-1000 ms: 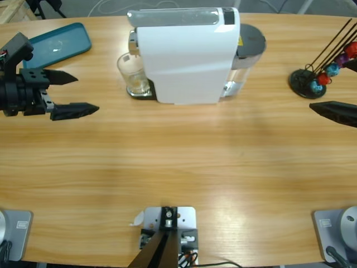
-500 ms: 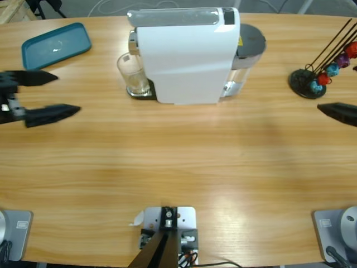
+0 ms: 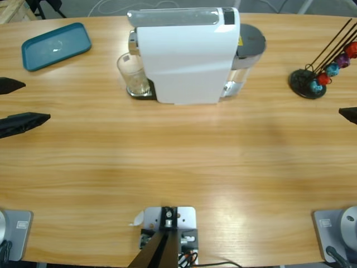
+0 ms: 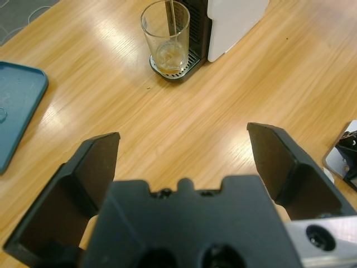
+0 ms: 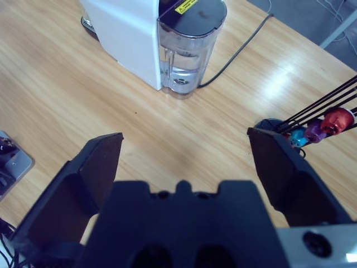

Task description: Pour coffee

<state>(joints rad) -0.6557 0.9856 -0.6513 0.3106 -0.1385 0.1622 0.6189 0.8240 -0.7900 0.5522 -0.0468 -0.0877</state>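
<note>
Left gripper [image 4: 181,162] black jaws spread; clear round glass [image 4: 165,37], amber coffee [image 4: 168,56].

Bright, even overhead light throws soft glare streaks on the table [image 4: 184,128]; everything stays sharp.

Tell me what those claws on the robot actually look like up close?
Each claw is matte black plastic. The left claw and right claw each have two flat, paddle-shaped fingers rising from a blocky black body with round holes and small screws. A silver metal piece with a bolt shows at the lower right corner. From above the fingers taper to points. No cables or markings show on them.
</note>
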